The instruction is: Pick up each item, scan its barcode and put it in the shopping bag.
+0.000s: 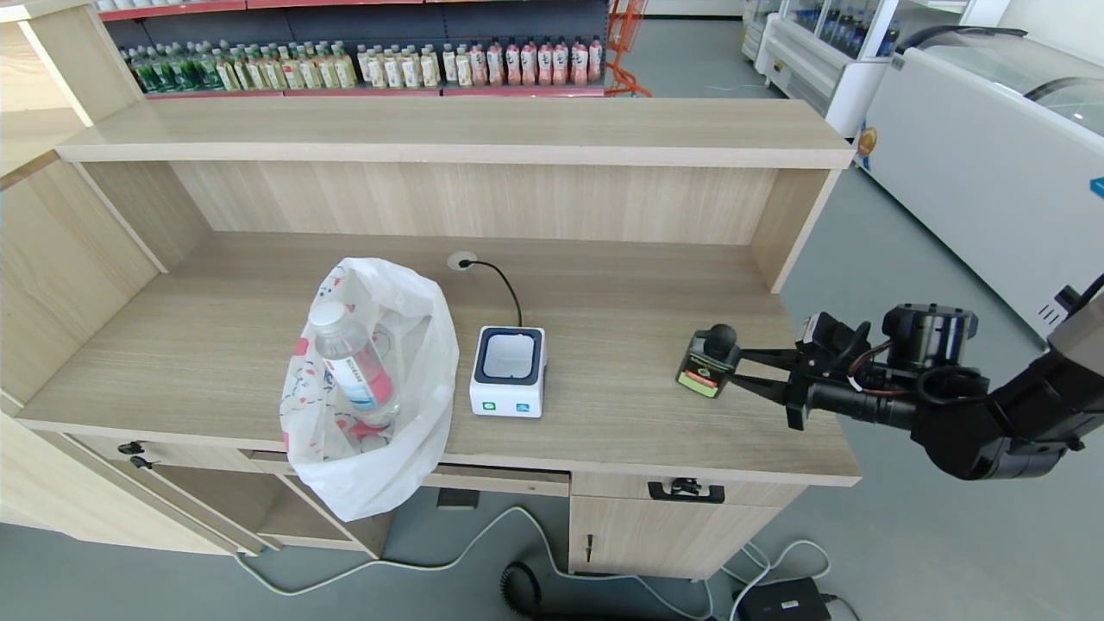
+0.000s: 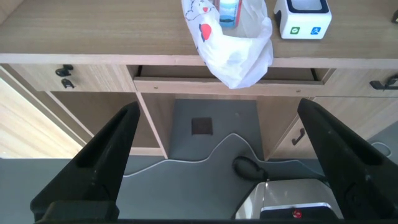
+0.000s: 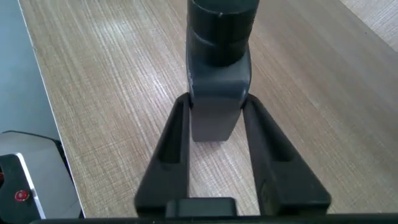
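Bag (image 1: pixel 414 362) of thin white plastic stands open on a wooden counter (image 1: pixel 621 293), just to the left of the scanner (image 1: pixel 509 371). Its lower part droops over the counter's front edge. Inside the bag is one clear water bottle (image 1: pixel 349 362) with a white cap, leaning back against the bag's wall.

The scanner is one small white box with a dark window on top. One black cable (image 1: pixel 509 289) runs from its back to a hole in the counter behind it.

One dark bottle (image 1: pixel 703 366) with a black cap and a green and red label is on the counter well to the right of the scanner, near the counter's right end. The right gripper (image 1: pixel 733 366) reaches in from the right and is closed on this bottle. In the right wrist view its two fingers (image 3: pixel 177 143) press against both sides of the bottle (image 3: pixel 214 106).

The left gripper (image 2: pixel 219 109) hangs in front of the counter, lower than the scanner, with its two fingers spread wide and nothing between them. From there the bag (image 2: pixel 239 56), the water bottle (image 2: pixel 230 12) and the scanner (image 2: pixel 303 18) show above it.
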You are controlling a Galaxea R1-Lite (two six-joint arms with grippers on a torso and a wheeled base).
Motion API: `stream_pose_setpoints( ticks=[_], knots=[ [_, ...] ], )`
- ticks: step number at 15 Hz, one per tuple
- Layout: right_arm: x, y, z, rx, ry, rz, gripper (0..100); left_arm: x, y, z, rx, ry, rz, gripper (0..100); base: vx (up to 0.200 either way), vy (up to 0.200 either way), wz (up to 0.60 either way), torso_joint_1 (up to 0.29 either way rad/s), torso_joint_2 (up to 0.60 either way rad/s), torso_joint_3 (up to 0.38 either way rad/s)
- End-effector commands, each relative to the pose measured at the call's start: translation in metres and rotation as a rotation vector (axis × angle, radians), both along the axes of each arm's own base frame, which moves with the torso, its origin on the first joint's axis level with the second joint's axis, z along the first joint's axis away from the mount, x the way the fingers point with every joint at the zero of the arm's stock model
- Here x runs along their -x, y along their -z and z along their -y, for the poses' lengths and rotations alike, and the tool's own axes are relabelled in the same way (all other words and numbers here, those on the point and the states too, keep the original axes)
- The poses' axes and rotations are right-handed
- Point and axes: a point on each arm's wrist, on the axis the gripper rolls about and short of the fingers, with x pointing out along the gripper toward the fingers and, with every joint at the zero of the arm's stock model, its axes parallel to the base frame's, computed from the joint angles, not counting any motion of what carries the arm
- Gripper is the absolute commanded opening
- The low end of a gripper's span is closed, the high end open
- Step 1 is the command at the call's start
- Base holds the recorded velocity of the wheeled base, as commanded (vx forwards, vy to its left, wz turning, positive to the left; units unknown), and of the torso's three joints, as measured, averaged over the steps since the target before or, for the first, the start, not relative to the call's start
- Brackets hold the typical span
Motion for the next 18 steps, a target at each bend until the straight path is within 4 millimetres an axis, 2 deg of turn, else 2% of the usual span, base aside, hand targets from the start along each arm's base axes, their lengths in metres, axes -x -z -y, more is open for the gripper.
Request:
stream_pose_setpoints(
  ticks=[1, 3, 5, 6, 8, 11, 13, 14, 15, 18],
  knots=[
    [0.002, -0.006, 0.002, -0.007, -0.013, 0.013, 0, 0.0, 0.0, 0.0, 0.0, 0.0, -0.001, 100, 0.0, 0.0, 0.0, 0.0, 0.0, 0.0],
    [0.013, -0.03, 0.008, -0.037, -0.004, 0.038, 0, 0.0, 0.0, 0.0, 0.0, 0.0, -0.001, 100, 0.0, 0.0, 0.0, 0.0, 0.0, 0.0],
    [0.033, -0.068, 0.014, -0.077, 0.021, 0.091, 0, 0.0, 0.0, 0.0, 0.0, 0.0, -0.001, 100, 0.0, 0.0, 0.0, 0.0, 0.0, 0.0],
    [0.04, -0.078, 0.017, -0.083, 0.03, 0.11, 0, 0.0, 0.0, 0.0, 0.0, 0.002, -0.001, 100, 0.0, 0.0, 0.0, 0.0, 0.0, 0.0],
    [0.077, -0.112, 0.035, -0.083, 0.093, 0.192, 0, 0.0, 0.0, 0.0, 0.0, 0.0, -0.001, 100, 0.0, 0.0, 0.0, 0.0, 0.0, 0.0],
    [0.106, -0.138, 0.044, -0.059, 0.135, 0.301, 0, 0.0, 0.0, 0.0, 0.0, 0.0, -0.001, 100, 0.0, 0.0, 0.0, 0.0, 0.0, 0.0],
    [0.117, -0.148, 0.048, -0.019, 0.164, 0.372, 0, 0.0, 0.0, 0.0, 0.0, 0.0, -0.001, 100, 0.0, 0.0, 0.0, 0.0, 0.0, 0.0],
    [0.126, -0.15, 0.05, 0.068, 0.174, 0.453, 0, 0.0, 0.0, 0.0, 0.0, 0.002, -0.001, 100, 0.0, 0.0, 0.0, 0.0, 0.0, 0.0],
    [0.128, -0.147, 0.05, 0.108, 0.167, 0.473, 0, 0.0, 0.0, 0.0, 0.0, 0.0, -0.001, 100, 0.0, 0.0, 0.0, 0.0, 0.0, 0.0],
    [0.131, -0.134, 0.049, 0.129, 0.156, 0.374, 0, 0.0, 0.0, 0.0, 0.0, 0.002, -0.001, 100, 0.0, 0.0, 0.0, 0.0, 0.0, 0.0]
  ],
)
